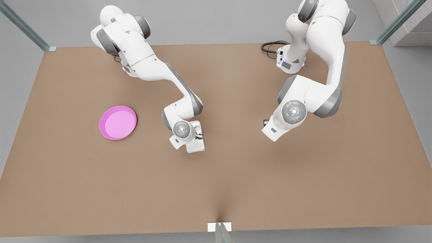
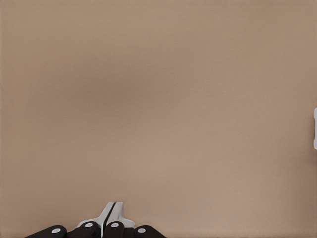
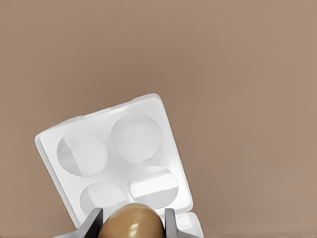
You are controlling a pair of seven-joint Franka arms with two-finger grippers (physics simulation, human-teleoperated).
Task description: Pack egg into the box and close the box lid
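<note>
The right hand (image 3: 132, 225) gripped the egg (image 3: 132, 223) above the box (image 3: 119, 163) with 4 cups, so an off-centre release risked it rolling out, while the left hand (image 2: 110, 218) waited closed over the desk (image 2: 158, 99).

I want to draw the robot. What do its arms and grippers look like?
The left arm and right arm are chunky, rounded white tubes with grey bands at the joints and round silvery caps. A black cable loops beside the left arm's base. The left gripper has thin pale fingers above black parts with white dots; the right gripper has grey fingers.
</note>
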